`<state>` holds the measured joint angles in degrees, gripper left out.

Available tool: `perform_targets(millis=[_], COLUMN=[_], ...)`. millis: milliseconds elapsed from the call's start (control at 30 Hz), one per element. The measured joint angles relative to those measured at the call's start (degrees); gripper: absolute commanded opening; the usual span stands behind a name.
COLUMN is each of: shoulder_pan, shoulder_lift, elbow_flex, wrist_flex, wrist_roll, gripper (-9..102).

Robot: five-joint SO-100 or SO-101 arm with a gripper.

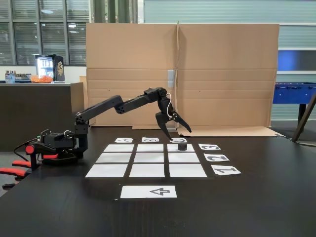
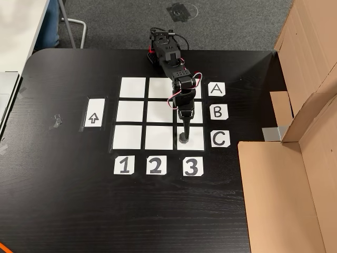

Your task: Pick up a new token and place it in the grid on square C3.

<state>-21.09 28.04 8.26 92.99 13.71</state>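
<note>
Token resting on square C3, pincer hanging open above it.
The pincer [image 1: 177, 131] is gaping wide, holding nothing; directly beneath it the token [image 1: 181, 145] is sitting on square C3 [image 2: 196, 139]. Next comes withdrawing clear.

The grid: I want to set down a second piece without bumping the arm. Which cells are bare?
On the grid, columns 1 and 2 are bare: six white cells between the arrow sheet and the arm. Column 3 is crowded: the open gripper hangs over the token on square C3.
</note>
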Motion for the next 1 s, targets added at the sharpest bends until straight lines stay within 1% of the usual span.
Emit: perform_targets(millis=[67,167,467,733,1000], shoulder_pan=[0.09,0.18,4.75,11.51,22.32], shoulder_lift=[3.34,10.20,30.85,51.59,70.05], elbow_flex=[3.78,10.81,33.66,52.73,70.05], wrist_flex=[-1.49,-3.16,-11.78,-18.54,-24.79], wrist_roll=[-0.09,-0.09,-2.99,-6.50,-11.60], gripper=[50,51,52,52,51])
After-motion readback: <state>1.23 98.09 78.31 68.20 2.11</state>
